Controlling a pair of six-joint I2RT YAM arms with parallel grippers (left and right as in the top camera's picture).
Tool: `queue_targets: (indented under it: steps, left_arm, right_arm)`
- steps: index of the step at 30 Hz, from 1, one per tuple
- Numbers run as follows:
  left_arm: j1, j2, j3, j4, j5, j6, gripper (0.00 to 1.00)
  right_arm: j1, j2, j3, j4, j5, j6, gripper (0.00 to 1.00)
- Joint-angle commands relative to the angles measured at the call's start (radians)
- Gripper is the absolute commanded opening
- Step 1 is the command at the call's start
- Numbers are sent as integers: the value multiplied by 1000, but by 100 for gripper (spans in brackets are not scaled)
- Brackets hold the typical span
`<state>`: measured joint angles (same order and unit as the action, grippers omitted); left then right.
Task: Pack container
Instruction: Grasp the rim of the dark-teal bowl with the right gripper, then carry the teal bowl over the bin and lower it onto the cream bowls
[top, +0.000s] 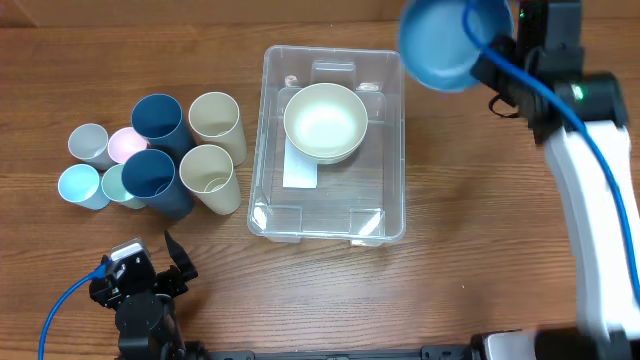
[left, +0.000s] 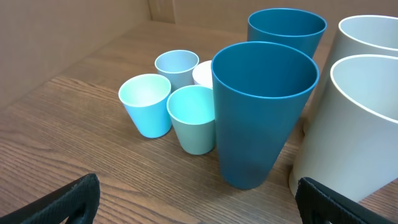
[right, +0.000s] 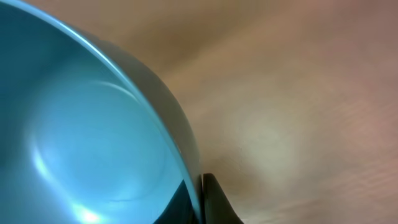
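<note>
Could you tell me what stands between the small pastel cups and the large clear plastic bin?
In the overhead view, two tall dark-blue cups and two tall cream cups.

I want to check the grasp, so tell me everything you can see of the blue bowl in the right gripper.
The blue bowl is round, smooth and glossy, plastic by its look, light blue inside, with a thin rim. It is empty, tilted and held off the table, beside one corner of the clear container. The right gripper is shut on its rim; nothing else touches it.
</note>
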<state>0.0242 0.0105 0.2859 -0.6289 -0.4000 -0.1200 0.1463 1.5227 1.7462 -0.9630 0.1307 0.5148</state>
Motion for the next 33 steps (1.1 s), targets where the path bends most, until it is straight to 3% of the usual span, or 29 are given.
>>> queue_targets:
  steps: [1,5,13,15,16,18,19,21,25,30,33]
  left_arm:
    - [5,-5,13,-2,9,8,100]
    - [5,-5,13,-3,9,8,100]
    - [5,-5,13,-3,9,8,100]
    - [5,-5,13,-3,9,8,100]
    - [5,-5,13,-3,9,8,100]
    - [5,-5,13,-3,9,8,100]
    - [5,-5,13,-3,9,8,100]
    - [5,-5,13,-3,9,8,100]
    - [5,-5,13,-3,9,8,100]
    - [5,-5,13,-3,9,8,100]
    - [5,-5,13,-3,9,8,100]
  right_arm:
    - [151,2,1,1,-62,4,4]
    - [248,108,-8,6,-41,13,4]
    - [253,405,-8,25,-136,10,4]
    - [253,430,-8,48,-192,-47,4]
    - [253,433,-8,58,-232,-97,9]
    - [253,422,-3,37,-237,-119,39]
    - [253,410,0,29,-238,-119,45]
    - [253,371,3,10,-242,-118,48]
    - [272,316,3,-73,-287,-119,40]
    - [346,320,-36,-145,-331,-121,6]
    - [403,320,-96,-80,-309,-122,5]
